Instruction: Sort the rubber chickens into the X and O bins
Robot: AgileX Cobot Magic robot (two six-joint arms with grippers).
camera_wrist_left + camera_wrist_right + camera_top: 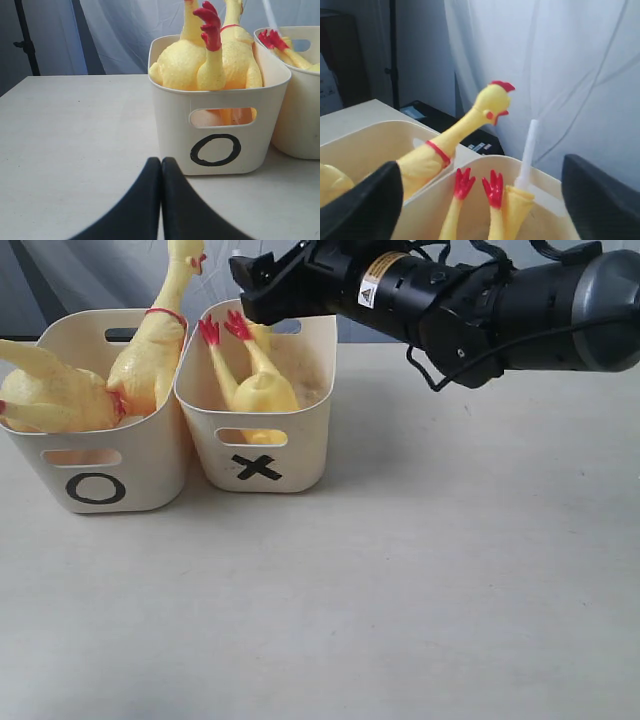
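Small chickens (262,390) lie feet-up in the X bin (305,430), one with a white tube (529,150). Two big chickens (150,350) fill the O bin (150,465), which touches it. My right claw (250,290) hangs over the X bin, spread wide, holding nothing. My left claw (161,167) is clenched on nothing, low over the table (450,570), near the O bin's marked side.

Tall chicken's head (183,252) partly off-view.

left tool (161,172): tips pressed together | right tool (242,288): spread wide
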